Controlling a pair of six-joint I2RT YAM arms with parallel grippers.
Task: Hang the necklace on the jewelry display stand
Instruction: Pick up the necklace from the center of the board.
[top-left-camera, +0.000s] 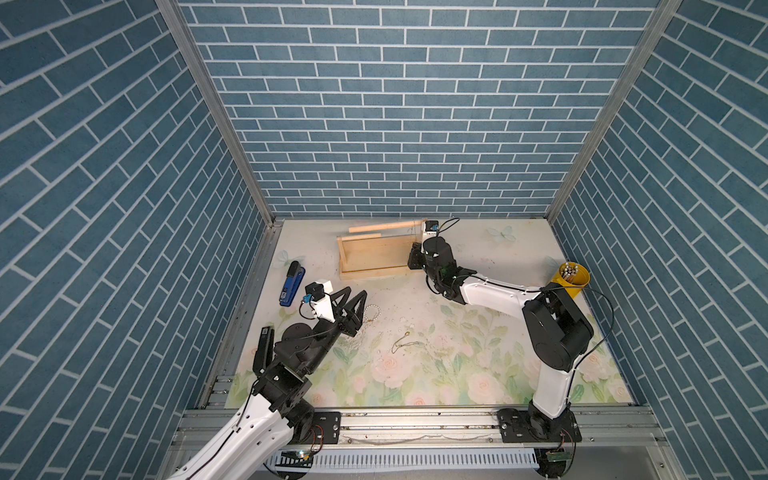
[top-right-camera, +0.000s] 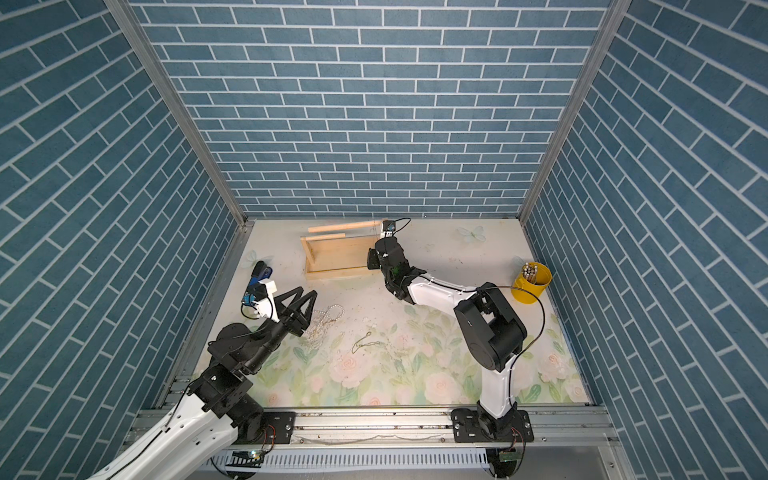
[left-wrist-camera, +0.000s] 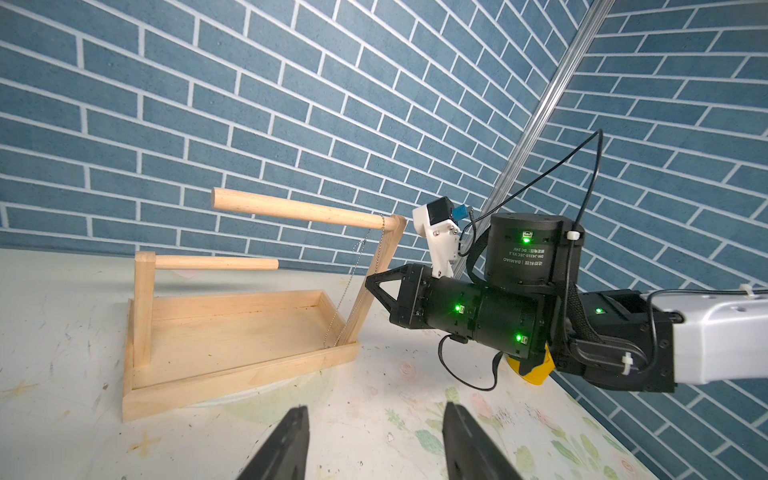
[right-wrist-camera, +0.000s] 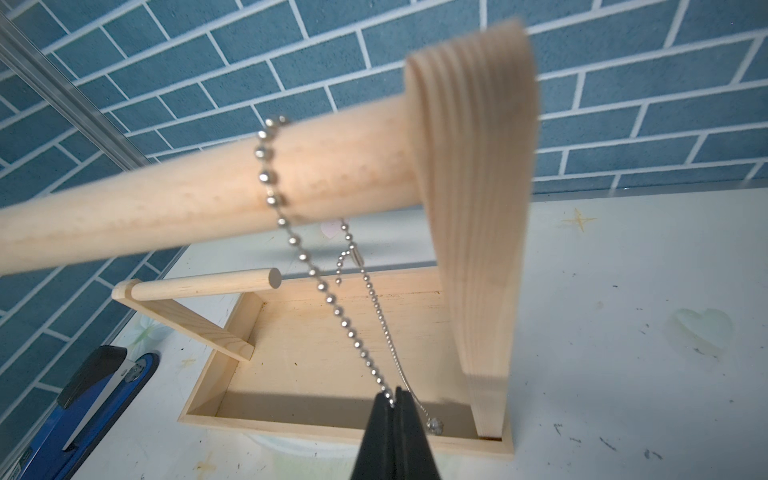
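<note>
Near the counter's left edge lies a blue-and-black stapler (top-left-camera: 292, 282). Just beside it the left gripper (top-left-camera: 356, 296) hovers with its jaws apart and nothing between them, above a loose heap of pearl strands (top-right-camera: 328, 316). A thin gold chain (top-left-camera: 405, 341) lies tangled further toward the middle of the counter (top-left-camera: 457, 374), which is covered in a floral print.

By the far edge stands the jewelry display stand (top-left-camera: 370, 251), made of pale raw wood: a shallow rectangular tray base, flat uprights and round, smooth dowels. The necklace (right-wrist-camera: 322, 286), a silver ball chain of small hard beads, is already looped over the upper bar (right-wrist-camera: 166, 208), close to the tall upright (right-wrist-camera: 478, 208). Both strands drop toward the tray.

The right gripper (right-wrist-camera: 395, 399) is pinched shut on one strand low down, pulling it taut at a slant. I'd say the hanging itself is done and the release is what's in hand. The next move calls for opening the jaws gently and backing off without snagging, since beads should slide easily on that smooth dowel.

At the right edge sits a yellow cup (top-left-camera: 571, 280) of pale sticks.
</note>
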